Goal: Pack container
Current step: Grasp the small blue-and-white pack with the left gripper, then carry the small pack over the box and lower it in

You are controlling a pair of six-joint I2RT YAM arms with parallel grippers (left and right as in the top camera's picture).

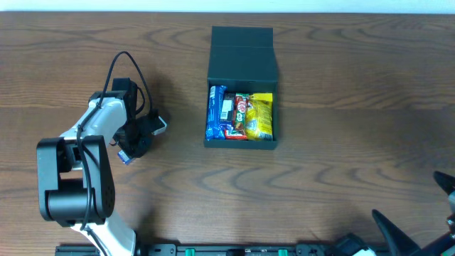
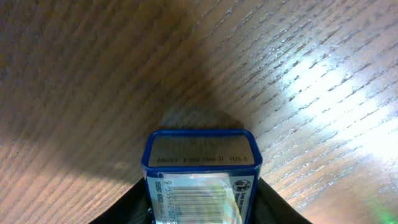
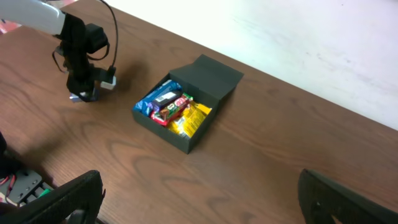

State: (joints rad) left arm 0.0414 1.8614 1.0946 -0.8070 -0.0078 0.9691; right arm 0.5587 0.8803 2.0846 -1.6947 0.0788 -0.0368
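Note:
The dark teal-grey container (image 1: 242,53) sits open at the table's middle back, its flap lid folded back. Inside lie a blue packet (image 1: 216,112), a red bar (image 1: 240,117) and a yellow packet (image 1: 261,116). The container also shows in the right wrist view (image 3: 214,84). My left gripper (image 1: 131,151) is at the left of the table, shut on a small blue snack packet (image 2: 200,177) with a barcode, held just above the wood. My right gripper (image 3: 199,205) is open and empty at the front right corner.
A black cable (image 1: 128,67) loops above the left arm. The left arm's base (image 1: 153,249) stands at the front left. Wood table surface (image 1: 341,142) lies between the container and the right gripper.

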